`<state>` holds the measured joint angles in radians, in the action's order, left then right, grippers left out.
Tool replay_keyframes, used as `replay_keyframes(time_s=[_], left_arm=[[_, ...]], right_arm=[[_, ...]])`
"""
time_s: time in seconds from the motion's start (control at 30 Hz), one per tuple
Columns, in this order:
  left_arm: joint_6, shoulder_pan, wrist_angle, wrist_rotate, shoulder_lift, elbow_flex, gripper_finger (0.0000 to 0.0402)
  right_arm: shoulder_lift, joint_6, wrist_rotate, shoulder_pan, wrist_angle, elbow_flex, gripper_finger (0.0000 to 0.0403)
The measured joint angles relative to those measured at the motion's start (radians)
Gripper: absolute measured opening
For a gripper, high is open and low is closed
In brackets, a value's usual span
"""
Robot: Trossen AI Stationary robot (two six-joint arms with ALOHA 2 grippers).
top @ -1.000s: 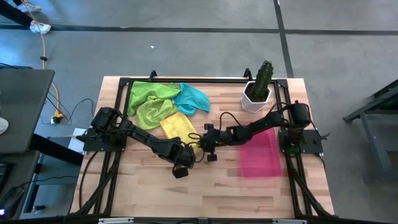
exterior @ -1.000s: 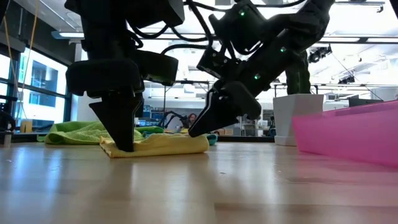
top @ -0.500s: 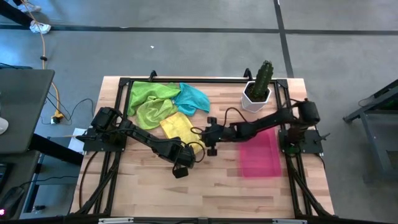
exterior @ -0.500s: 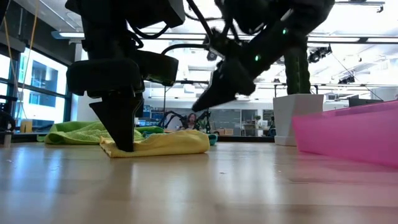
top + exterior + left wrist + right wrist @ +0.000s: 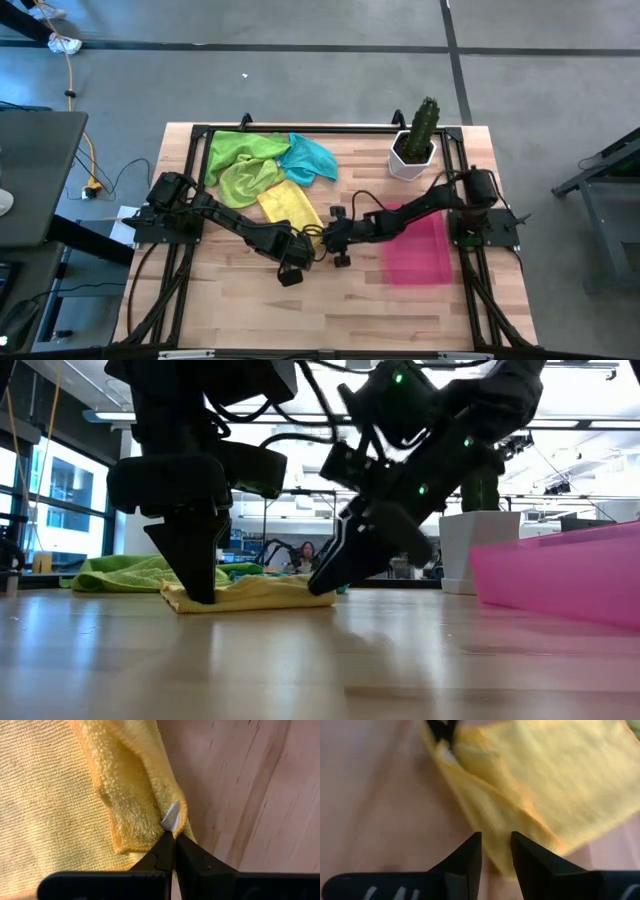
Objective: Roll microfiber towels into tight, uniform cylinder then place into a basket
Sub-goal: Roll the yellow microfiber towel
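On the wooden table (image 5: 250, 300) we've got the yellow towel (image 5: 288, 205) lying flat near the middle, with its near edge folded over into a thick lip. Our left gripper (image 5: 173, 836) has its jaws pinched together on the corner of that folded edge, right where a little white tag (image 5: 171, 816) pokes out. From the low view its fingertips come straight down onto the cloth at table level.

Our right gripper (image 5: 495, 851) sits at the other end of the same folded edge, tilted down toward the towel. Its jaws stand a narrow way apart with the yellow edge showing just past the gap, but we can't tell if they're actually gripping the cloth or only hovering beside it.

Behind the yellow one, the two lime green towels (image 5: 243, 165) are bunched together in a heap, and the teal towel (image 5: 312, 158) is crumpled just beside them, touching the yellow towel's far corner. The pink basket (image 5: 418, 250) is off to the right side, under the right arm. A white pot with a cactus (image 5: 415, 140) stands near the far right corner.
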<state>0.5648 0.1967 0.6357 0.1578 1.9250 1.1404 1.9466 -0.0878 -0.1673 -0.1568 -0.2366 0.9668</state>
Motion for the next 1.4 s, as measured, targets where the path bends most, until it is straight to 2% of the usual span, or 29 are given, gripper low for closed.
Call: replay_keyframes(time_s=[0.3, 0.47, 0.73, 1.0, 1.1, 1.2, 1.4], left_arm=[[0.000, 0.000, 0.000, 0.000, 0.000, 0.000, 0.0000], [0.000, 0.000, 0.000, 0.000, 0.000, 0.000, 0.0000], [0.000, 0.000, -0.001, -0.003, 0.000, 0.000, 0.0000], [0.000, 0.000, -0.003, -0.012, 0.000, 0.000, 0.0000], [0.000, 0.000, -0.003, -0.014, 0.000, 0.000, 0.0000], [0.000, 0.000, -0.003, -0.015, -0.003, -0.001, 0.0001], [0.000, 0.000, -0.012, -0.022, -0.037, -0.005, 0.0001]], right_arm=[[0.013, -0.110, -0.014, -0.001, -0.025, 0.000, 0.0104], [0.013, -0.165, 0.022, 0.002, -0.025, 0.000, 0.0138], [0.013, -0.251, 0.015, 0.008, -0.024, 0.000, 0.0210], [0.050, -0.225, 0.082, 0.055, -0.042, 0.003, 0.0220], [0.057, -0.183, 0.086, 0.060, -0.040, 0.003, 0.0211], [0.059, -0.132, 0.098, 0.067, -0.027, 0.005, 0.0184], [0.060, -0.058, 0.136, 0.076, 0.011, 0.005, 0.0080]])
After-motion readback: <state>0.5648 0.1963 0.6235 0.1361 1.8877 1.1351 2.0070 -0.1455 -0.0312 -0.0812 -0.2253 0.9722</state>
